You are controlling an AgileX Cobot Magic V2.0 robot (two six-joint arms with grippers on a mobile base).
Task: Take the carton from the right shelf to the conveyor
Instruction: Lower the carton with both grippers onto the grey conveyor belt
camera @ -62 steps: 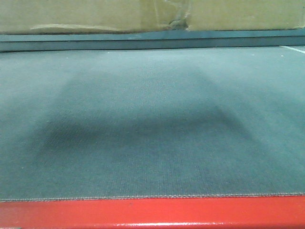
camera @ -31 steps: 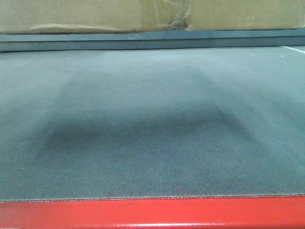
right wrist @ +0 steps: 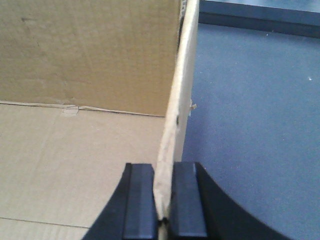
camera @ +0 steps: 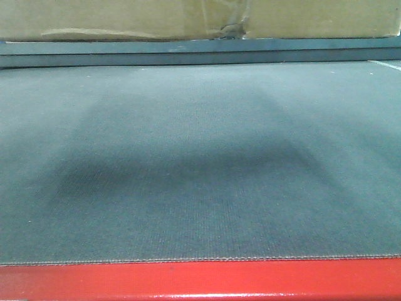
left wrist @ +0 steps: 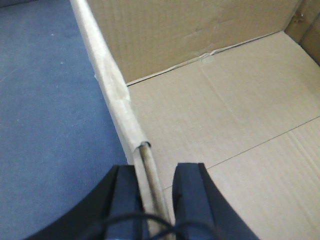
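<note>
The left pincer [left wrist: 156, 175] is clamping one thin corrugated wall of the plain brown carton [left wrist: 225, 125], and the right pincer [right wrist: 162, 172] is pinching the opposite wall. The boxy carton is hanging over the conveyor [camera: 200, 157], whose flat woven dark grey belt is ending in a glossy red edge [camera: 200, 281].

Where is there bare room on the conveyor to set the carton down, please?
The conveyor belt is bare from its red front edge to the far rail. It is crowded only at the walls of the carton, where the left hand and right hand each clamp one.
</note>
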